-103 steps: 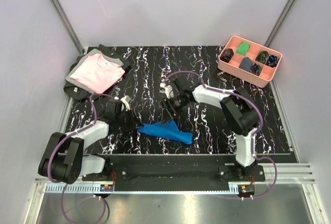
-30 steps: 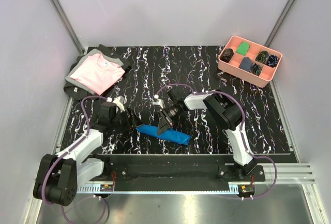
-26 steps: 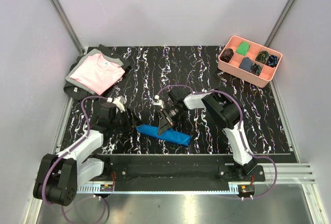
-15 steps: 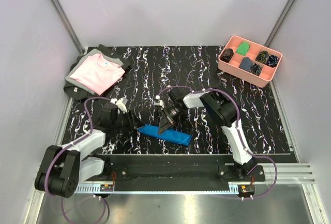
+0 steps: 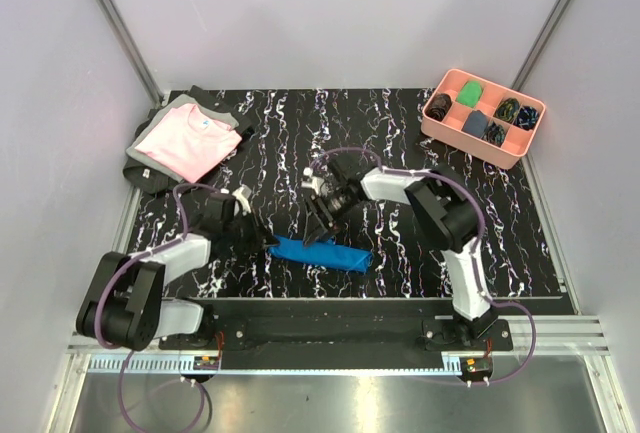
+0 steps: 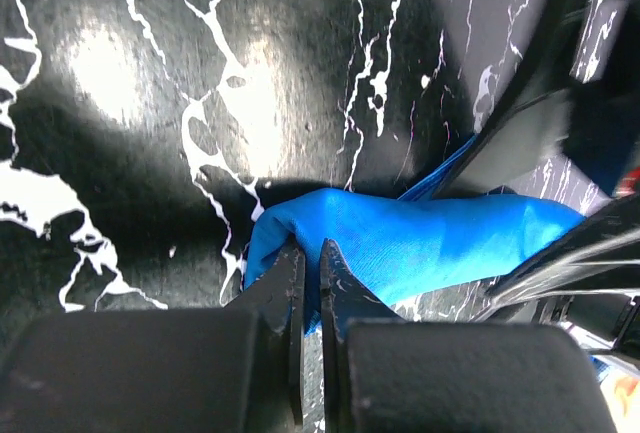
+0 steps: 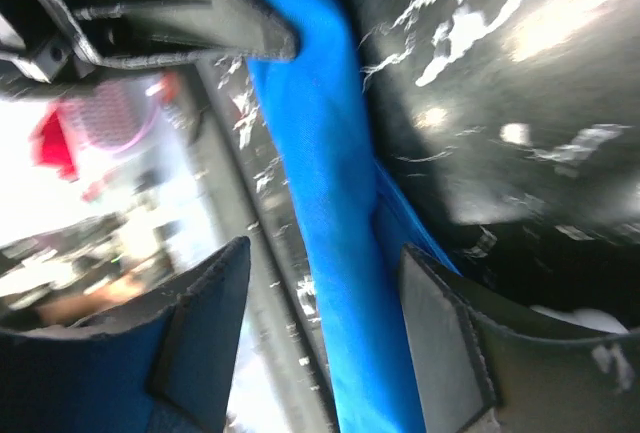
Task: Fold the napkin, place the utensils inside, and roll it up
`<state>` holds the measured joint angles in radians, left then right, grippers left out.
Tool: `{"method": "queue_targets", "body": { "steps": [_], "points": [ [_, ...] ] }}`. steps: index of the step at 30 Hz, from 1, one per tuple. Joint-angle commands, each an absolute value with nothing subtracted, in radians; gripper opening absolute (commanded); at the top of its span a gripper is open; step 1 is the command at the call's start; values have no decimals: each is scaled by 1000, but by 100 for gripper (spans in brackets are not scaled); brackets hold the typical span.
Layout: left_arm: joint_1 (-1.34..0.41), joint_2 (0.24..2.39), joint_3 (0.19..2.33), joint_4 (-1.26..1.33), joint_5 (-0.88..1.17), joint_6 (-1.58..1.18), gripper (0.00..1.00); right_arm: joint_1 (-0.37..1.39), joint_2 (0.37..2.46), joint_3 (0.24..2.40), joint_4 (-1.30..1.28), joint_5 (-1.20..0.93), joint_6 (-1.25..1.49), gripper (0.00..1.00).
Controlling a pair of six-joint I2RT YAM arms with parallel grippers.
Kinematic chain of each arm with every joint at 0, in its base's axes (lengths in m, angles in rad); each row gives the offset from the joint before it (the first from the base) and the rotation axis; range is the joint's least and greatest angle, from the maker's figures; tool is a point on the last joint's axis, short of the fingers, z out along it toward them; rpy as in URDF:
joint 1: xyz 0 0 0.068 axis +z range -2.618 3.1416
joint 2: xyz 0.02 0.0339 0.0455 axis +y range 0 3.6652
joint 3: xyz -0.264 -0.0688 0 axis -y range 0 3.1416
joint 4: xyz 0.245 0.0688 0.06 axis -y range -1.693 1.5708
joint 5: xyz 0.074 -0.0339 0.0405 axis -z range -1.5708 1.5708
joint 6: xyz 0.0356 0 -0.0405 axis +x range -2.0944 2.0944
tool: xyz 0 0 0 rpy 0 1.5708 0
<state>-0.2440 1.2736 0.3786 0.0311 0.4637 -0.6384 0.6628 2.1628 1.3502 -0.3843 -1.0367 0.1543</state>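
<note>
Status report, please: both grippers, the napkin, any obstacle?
Left gripper shut on napkin end. Right gripper open above napkin. Napkin bunched long on table; utensils not visible. Shirt and tray far away.

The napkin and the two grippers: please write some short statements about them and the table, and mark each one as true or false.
1. The left gripper is shut on one end of the napkin. True.
2. The right gripper is clamped tight on the napkin. False: its jaws stand well apart, wider than the cloth seen between them.
3. The napkin lies spread out flat. False: it is gathered into a long narrow bundle near the front edge of the table.
4. The pink shirt lies folded at the far left corner of the table, apart from the napkin. True.
</note>
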Motion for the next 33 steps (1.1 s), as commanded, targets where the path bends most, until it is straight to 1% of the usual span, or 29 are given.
{"method": "queue_targets", "body": {
  "steps": [1, 2, 7, 8, 14, 17, 24, 29, 33],
  "points": [
    [-244, 1308, 436, -29, 456, -640, 0, 649, 1988, 1356, -385, -741, 88, 70],
    [-244, 1321, 445, -40, 457, -631, 0, 652, 1938, 1335, -382, -683, 63, 70],
    [-244, 1365, 498, -98, 472, -598, 0, 715, 1798, 1217, -286, -540, 5, 73],
    [-242, 1383, 505, -101, 477, -592, 0, 736, 1755, 1174, -269, -476, -53, 73],
    [-241, 1417, 531, -109, 492, -584, 0, 925, 1686, 1086, -206, -191, -187, 75],
    [-241, 1425, 546, -121, 494, -575, 0, 966, 1686, 1071, -187, -121, -218, 76],
    [-239, 1439, 568, -147, 495, -558, 0, 1043, 1733, 1066, -198, -80, -267, 76],
    [-239, 1440, 575, -153, 495, -555, 0, 1046, 1772, 1065, -209, -109, -262, 75],
    [-238, 1440, 584, -160, 499, -551, 0, 1046, 1798, 1063, -215, -69, -255, 74]
  ]
}}
